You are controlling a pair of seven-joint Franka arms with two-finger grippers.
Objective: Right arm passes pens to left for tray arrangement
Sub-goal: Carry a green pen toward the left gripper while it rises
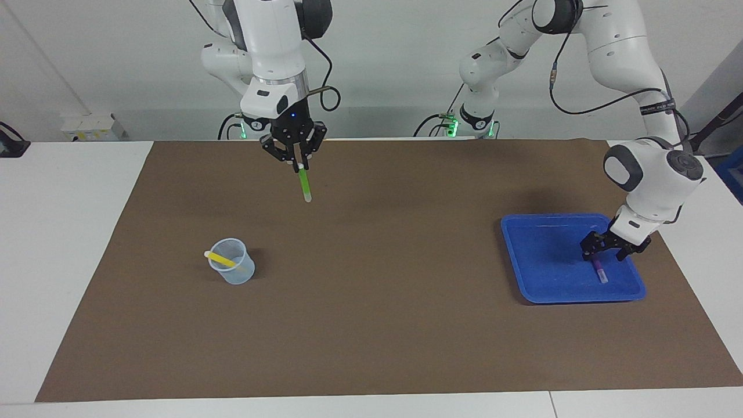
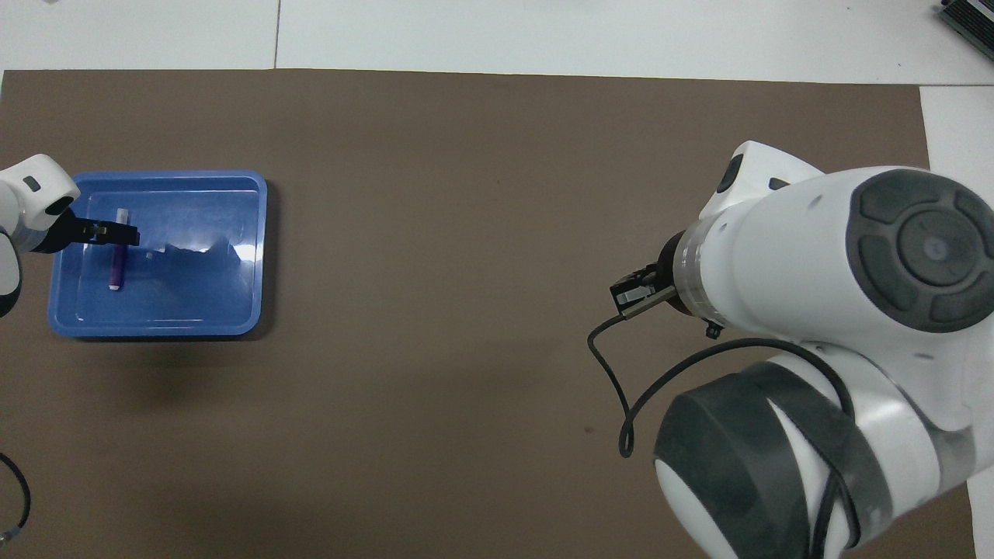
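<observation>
No brand or label can be read on anything; a black band on the left arm (image 1: 650, 69) bears small pale lettering too fine to make out. The right gripper (image 1: 297, 165) hangs over the brown mat (image 1: 377, 325), its fingertips pinched on the top of the green pen (image 1: 304, 184), which hangs nearly upright, tip down, clear of the mat. The yellow pen (image 1: 222, 259) leans in the cup (image 1: 233, 270), at the right arm's end of the table, its whitish end over the rim. The blue tray (image 2: 155, 326) sits at the left arm's end. In it lies the purple pen (image 2: 116, 268), flat on the floor. The left gripper (image 1: 608, 251) is low over the tray, just above the pen's nearer end, fingers spread and holding nothing. In the overhead view the right arm's (image 2: 839, 310) bulk hides the cup and both other pens.
</observation>
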